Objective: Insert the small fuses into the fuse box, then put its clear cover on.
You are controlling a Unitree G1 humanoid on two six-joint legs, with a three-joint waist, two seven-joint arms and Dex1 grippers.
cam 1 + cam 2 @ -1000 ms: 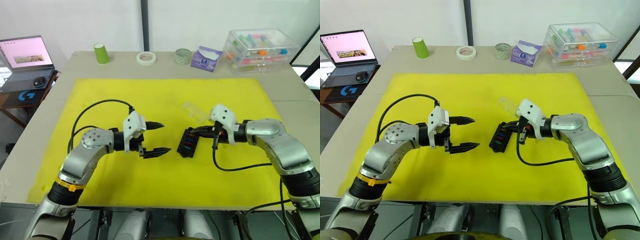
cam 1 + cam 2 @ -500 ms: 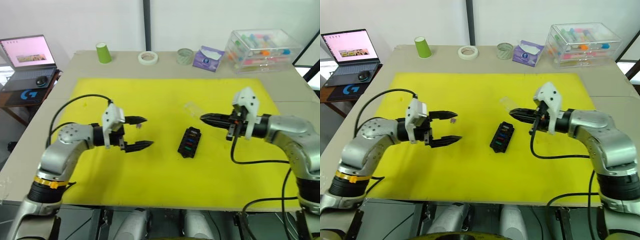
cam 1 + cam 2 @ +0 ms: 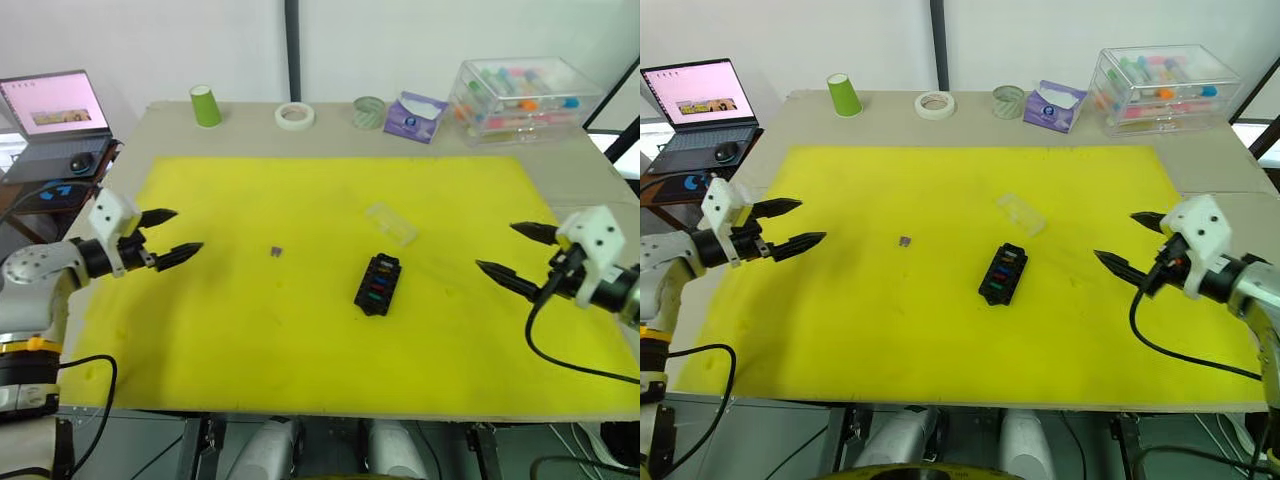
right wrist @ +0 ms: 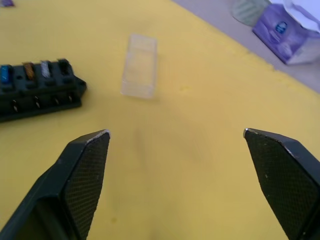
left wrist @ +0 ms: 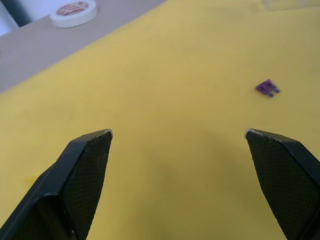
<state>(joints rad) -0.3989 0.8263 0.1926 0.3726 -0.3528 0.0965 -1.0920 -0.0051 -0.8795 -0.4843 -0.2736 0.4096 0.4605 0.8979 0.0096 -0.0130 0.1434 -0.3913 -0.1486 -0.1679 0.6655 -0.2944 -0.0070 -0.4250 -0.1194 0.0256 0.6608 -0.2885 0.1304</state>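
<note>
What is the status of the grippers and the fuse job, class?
Left gripper and right gripper open, holding nothing, out at the mat's sides. Fuse box mid-mat, coloured fuses seated. Purple fuse loose; clear cover off, lying beyond the box. Nothing in the way.

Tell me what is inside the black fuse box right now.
The fuse box holds small coloured fuses in its slots; blue, brown and grey ones show in the right wrist view. Some slots are cut off there. One purple fuse lies outside on the yellow mat.
</note>
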